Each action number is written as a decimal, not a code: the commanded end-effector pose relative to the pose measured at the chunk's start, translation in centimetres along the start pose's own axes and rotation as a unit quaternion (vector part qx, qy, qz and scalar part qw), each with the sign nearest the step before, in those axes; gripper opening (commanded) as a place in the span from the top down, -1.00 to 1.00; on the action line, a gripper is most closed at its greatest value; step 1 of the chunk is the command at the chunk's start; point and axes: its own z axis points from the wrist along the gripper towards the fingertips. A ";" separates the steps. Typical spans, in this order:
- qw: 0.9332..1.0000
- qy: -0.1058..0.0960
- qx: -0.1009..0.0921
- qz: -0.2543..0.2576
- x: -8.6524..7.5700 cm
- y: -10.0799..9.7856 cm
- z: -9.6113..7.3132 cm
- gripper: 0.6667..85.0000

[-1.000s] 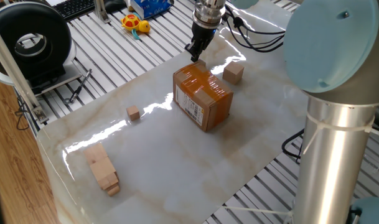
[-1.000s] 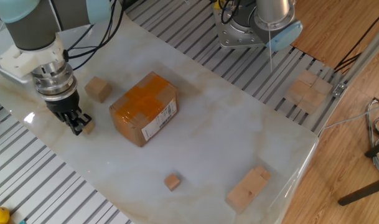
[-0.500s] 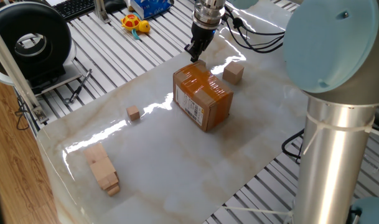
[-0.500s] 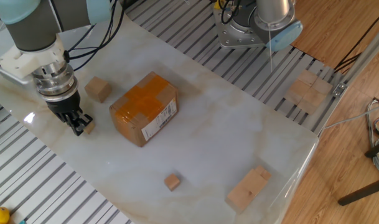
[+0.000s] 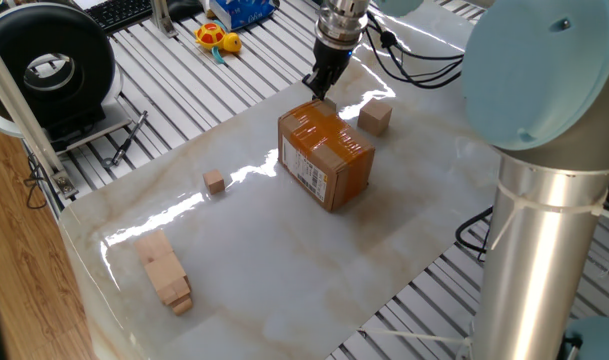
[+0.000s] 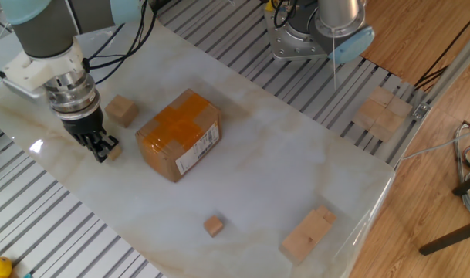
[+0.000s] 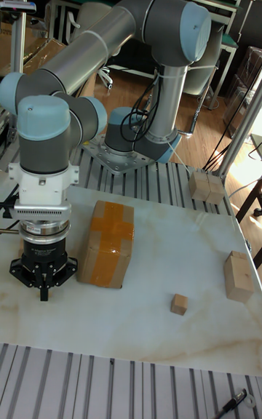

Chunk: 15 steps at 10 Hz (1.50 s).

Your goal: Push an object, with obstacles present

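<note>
Since the earlier frames, gripper (image 6: 101, 147) has shifted slightly toward the bigger tan cube (image 6: 122, 110) side, along the cardboard box (image 6: 178, 133). Small wooden cube (image 6: 113, 151) has moved with it and now sits just beside the fingers (image 6: 96, 146), between gripper and box on the marble desk (image 6: 296, 166). Fingers look together; contact with the cube cannot be confirmed. Another small block (image 6: 213, 225) and stacked long blocks (image 6: 307, 233) lie well apart near the far edge.

Silver-grey tube arm (image 7: 94, 48), pale blue joint caps, black claw (image 7: 44, 282), black cables
</note>
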 end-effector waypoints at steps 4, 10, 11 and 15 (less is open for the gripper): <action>1.000 0.005 -0.010 0.012 1.9 0.3 -1.0 0.98; 0.999 0.003 -0.015 0.030 4.2 0.8 -0.8 0.98; 0.999 0.003 -0.014 0.031 4.6 0.8 -0.8 0.98; 0.999 0.000 -0.011 0.041 5.4 1.6 -1.0 0.98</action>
